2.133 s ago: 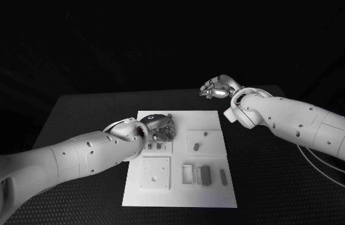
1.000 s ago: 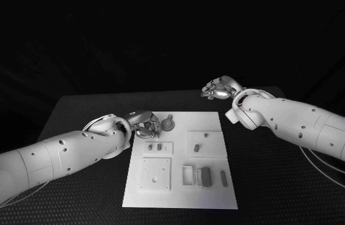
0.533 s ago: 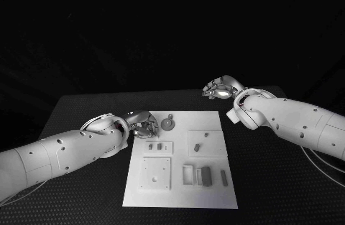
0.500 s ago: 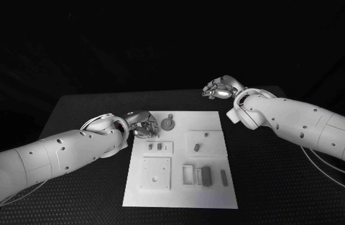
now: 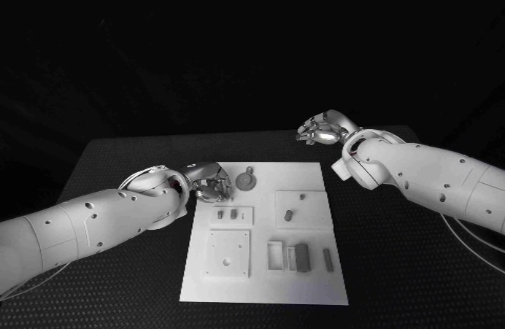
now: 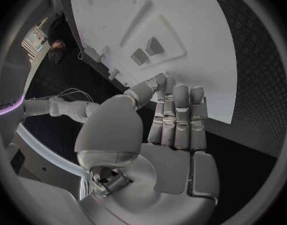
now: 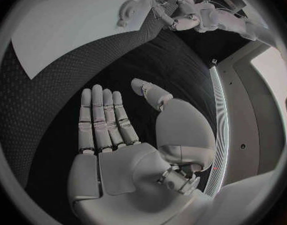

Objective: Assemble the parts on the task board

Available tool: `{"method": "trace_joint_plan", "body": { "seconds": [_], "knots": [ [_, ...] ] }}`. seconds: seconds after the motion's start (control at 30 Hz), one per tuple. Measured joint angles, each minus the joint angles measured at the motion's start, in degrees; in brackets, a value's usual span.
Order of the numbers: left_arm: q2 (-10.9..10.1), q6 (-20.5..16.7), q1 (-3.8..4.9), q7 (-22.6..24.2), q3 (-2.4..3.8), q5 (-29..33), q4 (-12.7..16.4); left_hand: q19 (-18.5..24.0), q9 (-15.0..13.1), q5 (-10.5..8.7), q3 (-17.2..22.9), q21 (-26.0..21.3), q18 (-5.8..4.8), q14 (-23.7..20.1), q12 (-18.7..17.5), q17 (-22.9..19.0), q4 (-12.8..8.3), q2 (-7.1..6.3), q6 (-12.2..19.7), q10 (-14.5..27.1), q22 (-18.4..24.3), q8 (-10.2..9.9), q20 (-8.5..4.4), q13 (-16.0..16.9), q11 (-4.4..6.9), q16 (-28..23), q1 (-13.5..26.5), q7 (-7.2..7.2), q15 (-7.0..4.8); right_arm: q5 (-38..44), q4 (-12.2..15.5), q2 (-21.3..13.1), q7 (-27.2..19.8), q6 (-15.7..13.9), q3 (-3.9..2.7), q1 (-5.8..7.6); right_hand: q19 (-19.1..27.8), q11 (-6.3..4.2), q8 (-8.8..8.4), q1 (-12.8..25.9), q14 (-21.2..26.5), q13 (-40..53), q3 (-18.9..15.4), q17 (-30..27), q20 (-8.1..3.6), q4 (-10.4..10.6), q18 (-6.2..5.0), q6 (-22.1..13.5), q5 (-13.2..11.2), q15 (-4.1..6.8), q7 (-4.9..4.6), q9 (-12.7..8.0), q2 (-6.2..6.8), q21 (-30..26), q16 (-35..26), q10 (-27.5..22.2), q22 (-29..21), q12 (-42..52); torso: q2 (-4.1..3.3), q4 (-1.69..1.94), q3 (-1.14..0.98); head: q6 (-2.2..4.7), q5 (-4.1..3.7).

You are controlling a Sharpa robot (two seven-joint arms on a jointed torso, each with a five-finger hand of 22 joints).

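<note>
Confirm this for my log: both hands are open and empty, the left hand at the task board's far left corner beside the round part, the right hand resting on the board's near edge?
Not quite. The right hand is off the task board, over the black table past its far right corner, as the head view shows. The left hand is mostly closed, most likely holding something, at the far left corner, beside the round part.

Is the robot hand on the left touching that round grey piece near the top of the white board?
Apart. In the head view, white board shows between the left robot hand and the round grey piece on the task board.
</note>
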State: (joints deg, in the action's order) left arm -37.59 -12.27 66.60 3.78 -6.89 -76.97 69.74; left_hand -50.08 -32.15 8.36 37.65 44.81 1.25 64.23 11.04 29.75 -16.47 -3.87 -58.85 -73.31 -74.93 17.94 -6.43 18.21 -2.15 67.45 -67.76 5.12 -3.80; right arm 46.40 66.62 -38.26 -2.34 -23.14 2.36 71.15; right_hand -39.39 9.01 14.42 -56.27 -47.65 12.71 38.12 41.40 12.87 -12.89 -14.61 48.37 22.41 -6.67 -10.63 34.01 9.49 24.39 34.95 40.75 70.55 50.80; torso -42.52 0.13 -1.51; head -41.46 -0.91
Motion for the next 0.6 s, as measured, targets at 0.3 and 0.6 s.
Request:
{"method": "trace_joint_plan", "body": {
  "seconds": [0.3,0.6],
  "knots": [
    [0.35,0.21,-0.01,-0.01,-0.01,-0.01,-0.06,0.0,0.03,0.0,0.0,0.0,0.01,0.01,-0.17,0.0,0.0,-0.09,0.0,-0.12,0.01,-0.17,0.0,0.01,-0.12,0.0,0.08,0.01,0.02,0.0,-0.03,0.05,0.0,0.0,0.0,0.0,0.0,0.0,0.0,0.0,-0.01,-0.01,0.0,0.0,0.0,0.0,0.0,0.0,0.0,0.0,0.0,-0.05,0.0,0.0,-0.23,0.0,0.05,0.0,-0.02,0.0,0.0,-0.03,-0.05],
    [0.75,0.68,-0.01,-0.06,-0.03,0.02,-0.35,0.0,0.01,0.0,-0.01,0.0,0.01,0.09,-0.21,0.0,-0.01,-0.16,0.01,-0.21,0.01,-0.03,0.0,0.01,-0.21,0.0,0.14,0.01,0.11,0.0,-0.04,0.08,0.01,0.0,0.0,0.0,0.0,0.0,0.0,0.0,-0.04,-0.06,0.0,-0.01,0.0,0.0,0.0,0.0,0.0,0.04,0.0,-0.05,0.0,0.0,-0.23,0.0,0.05,0.0,-0.03,-0.02,0.0,-0.1,-0.1]
  ]
}}
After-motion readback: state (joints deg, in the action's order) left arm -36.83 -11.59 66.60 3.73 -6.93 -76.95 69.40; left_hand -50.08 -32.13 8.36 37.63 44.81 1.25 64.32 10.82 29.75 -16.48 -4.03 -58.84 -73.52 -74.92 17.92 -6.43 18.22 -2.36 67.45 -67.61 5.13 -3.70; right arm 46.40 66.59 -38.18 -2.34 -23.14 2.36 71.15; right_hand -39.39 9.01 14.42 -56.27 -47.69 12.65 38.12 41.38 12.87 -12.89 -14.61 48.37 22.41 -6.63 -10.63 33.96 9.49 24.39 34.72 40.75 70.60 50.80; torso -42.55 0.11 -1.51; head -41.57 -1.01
